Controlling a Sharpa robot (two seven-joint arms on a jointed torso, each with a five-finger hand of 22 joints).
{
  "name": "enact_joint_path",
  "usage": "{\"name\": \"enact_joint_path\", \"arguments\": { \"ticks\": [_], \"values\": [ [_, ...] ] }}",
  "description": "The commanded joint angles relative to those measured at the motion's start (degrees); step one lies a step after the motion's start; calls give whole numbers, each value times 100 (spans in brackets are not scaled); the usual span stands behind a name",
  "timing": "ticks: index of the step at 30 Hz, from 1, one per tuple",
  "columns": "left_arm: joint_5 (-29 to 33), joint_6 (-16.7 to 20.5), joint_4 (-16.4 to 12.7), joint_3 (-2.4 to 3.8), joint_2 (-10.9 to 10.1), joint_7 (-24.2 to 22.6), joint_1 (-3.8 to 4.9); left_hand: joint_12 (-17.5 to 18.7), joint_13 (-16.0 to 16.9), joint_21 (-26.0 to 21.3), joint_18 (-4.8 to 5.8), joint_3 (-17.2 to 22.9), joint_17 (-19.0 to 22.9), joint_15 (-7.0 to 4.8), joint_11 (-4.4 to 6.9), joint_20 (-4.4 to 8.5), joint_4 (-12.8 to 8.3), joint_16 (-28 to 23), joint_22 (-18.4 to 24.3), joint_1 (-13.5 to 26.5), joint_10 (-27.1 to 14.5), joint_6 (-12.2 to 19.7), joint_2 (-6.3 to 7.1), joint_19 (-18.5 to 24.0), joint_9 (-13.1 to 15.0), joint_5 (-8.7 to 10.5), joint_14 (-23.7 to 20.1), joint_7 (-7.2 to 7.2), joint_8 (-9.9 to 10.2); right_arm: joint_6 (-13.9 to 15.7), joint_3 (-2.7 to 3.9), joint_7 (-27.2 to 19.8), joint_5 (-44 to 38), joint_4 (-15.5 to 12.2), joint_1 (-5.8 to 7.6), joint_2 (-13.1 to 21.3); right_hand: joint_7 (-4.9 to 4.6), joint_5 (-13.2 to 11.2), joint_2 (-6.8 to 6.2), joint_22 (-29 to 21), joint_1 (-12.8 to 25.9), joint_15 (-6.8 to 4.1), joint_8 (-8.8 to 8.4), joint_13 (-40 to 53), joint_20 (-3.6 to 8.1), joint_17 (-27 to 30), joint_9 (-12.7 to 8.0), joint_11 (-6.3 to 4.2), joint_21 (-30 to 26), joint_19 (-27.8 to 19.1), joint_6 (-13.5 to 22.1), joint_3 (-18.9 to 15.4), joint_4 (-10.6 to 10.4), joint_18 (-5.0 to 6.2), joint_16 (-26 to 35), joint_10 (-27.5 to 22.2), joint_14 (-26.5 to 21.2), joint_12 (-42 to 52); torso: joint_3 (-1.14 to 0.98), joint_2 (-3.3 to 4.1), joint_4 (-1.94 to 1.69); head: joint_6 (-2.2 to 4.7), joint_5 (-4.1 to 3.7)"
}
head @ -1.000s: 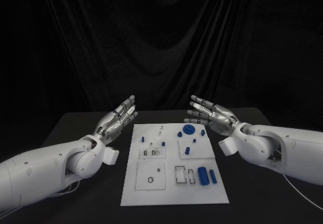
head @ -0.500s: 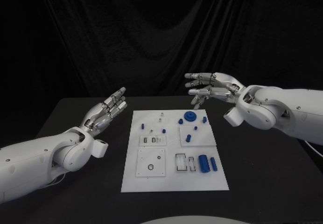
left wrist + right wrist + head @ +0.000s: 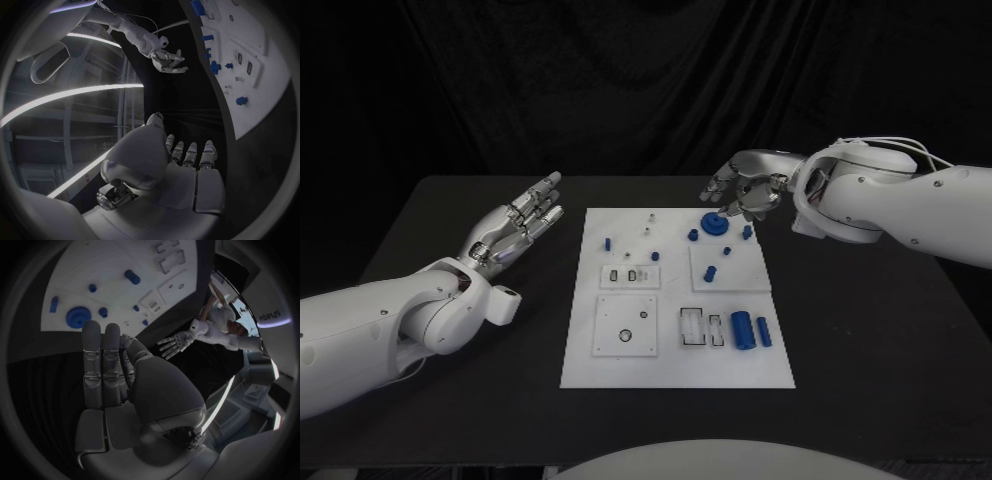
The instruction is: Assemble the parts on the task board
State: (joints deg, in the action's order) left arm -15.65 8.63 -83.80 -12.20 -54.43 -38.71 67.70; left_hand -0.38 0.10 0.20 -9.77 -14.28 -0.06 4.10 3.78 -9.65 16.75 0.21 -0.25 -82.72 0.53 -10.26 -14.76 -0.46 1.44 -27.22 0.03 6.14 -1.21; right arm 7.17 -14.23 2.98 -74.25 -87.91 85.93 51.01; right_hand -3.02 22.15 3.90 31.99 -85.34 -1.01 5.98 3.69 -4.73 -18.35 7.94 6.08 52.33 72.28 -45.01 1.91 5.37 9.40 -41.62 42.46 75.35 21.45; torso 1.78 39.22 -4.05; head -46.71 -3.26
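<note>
Black counter (image 3: 473,400), white task board (image 3: 678,372) with blue parts (image 3: 743,329); we've got left hand (image 3: 516,222) flat-open and empty, right hand (image 3: 747,192) partly closed above the board's far edge, holding nothing.

Arms: smooth white rounded shells, dark seams at joints; left hand (image 3: 516,222) and right hand (image 3: 744,190) silver, segmented; white cable at right wrist.

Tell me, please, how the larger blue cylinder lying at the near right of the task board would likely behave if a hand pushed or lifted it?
The larger blue cylinder lies on its side, so a sideways push would probably roll it toward the slimmer blue piece beside it. It looks like solid, smooth plastic: likely stiff, light and a little slippery between silver fingers. The right hand hovers far from it.
</note>
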Motion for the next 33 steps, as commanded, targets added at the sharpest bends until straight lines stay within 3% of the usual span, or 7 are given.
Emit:
{"name": "enact_joint_path", "arguments": {
  "ticks": [1, 3, 7, 14, 16, 25, 33],
  "values": [
    [-153, 106, -61, 4, -50, -1072, 13, 23, 6, 20, -15, -40, 6, -11, -27, -33, -3, -21, -6, -60, 1, -52, -11, 1, 7, -35, -3, -19, -31, 351, 6, 628, -1990, -24, 10, -58, 10, -58, -167, 866, 319, -20, -36, 14, 11, -200, 91, -35, 679, 145, -205, 344, -56, -82, -296, 143, 109, -126, 51, 120, -91, -43, -44],
    [-174, 113, -84, 4, -77, -1072, 14, 23, 6, 22, -20, -42, 6, -17, -45, -35, -3, -21, -7, -74, 1, -64, -4, -1, 8, -48, -3, -21, -32, 436, 6, 726, -2312, -32, 5, -88, 73, -6, -397, 1370, 592, -54, -109, 28, 35, -337, 155, -84, 1052, 216, -287, 588, -146, -135, -479, 236, 161, -191, 70, 171, -125, -50, -81],
    [-211, 126, -141, 4, -132, -1064, 17, 24, 5, 22, -25, -45, 6, -18, -74, -38, -2, -21, -6, -86, -2, -74, 1, -1, 8, -62, -3, -20, -33, 497, 6, 871, -2762, -39, -11, -149, 107, 215, -601, 1783, 764, -76, -147, 46, 46, -443, 229, -117, 1338, 287, -384, 813, -206, -191, -613, 321, 189, -225, 99, 285, -205, -19, -168],
    [-233, 117, -194, 4, -167, -1044, 21, 25, 3, 22, -29, -45, 6, -16, -113, -43, -3, -21, -6, -105, -7, -82, 5, -1, 8, -88, -3, -26, -32, 440, 5, 924, -3023, -23, -68, -219, 152, 133, -730, 2036, 836, -76, -212, 44, 48, -515, 265, -119, 1504, 319, -329, 950, -243, -225, -699, 232, 189, -311, 113, 420, -288, 45, -288],
    [-235, 107, -196, 4, -167, -1040, 22, 26, 2, 21, -31, -43, 6, -12, -137, -47, -4, -21, -6, -116, -10, -84, 4, 0, 8, -102, -3, -32, -31, 413, 5, 905, -3052, -4, -89, -239, 152, 73, -756, 2143, 857, -76, -217, 50, 45, -542, 277, -116, 1575, 343, -317, 979, -263, -241, -739, 224, 194, -323, 121, 500, -329, 120, -346],
    [-238, 51, -200, 4, -155, -1026, 23, 27, 2, 21, -34, -35, 6, -2, -183, -60, -10, -21, -6, -155, -12, -96, 6, -1, 9, -141, -3, -46, -31, 344, 5, 760, -3085, 44, -164, -275, 208, -271, -911, 2531, 1050, -82, -198, 116, 46, -859, 349, -144, 1826, 417, -290, 975, -490, -289, -1038, 294, 240, -288, 130, 579, -352, 182, -394],
    [-239, -1, -197, 4, -141, -1009, 23, 28, 0, 25, -41, 6, 6, 21, -229, -86, -25, -21, -8, -293, -19, -87, 29, -6, 7, -316, -3, -56, -27, 307, 5, 684, -3089, 99, -269, -301, 227, -262, -936, 2658, 1045, -87, -190, 172, 51, -949, 393, -146, 1904, 446, -328, 999, -554, -306, -1118, 384, 255, -225, 142, 593, -353, 182, -399]
  ]
}}
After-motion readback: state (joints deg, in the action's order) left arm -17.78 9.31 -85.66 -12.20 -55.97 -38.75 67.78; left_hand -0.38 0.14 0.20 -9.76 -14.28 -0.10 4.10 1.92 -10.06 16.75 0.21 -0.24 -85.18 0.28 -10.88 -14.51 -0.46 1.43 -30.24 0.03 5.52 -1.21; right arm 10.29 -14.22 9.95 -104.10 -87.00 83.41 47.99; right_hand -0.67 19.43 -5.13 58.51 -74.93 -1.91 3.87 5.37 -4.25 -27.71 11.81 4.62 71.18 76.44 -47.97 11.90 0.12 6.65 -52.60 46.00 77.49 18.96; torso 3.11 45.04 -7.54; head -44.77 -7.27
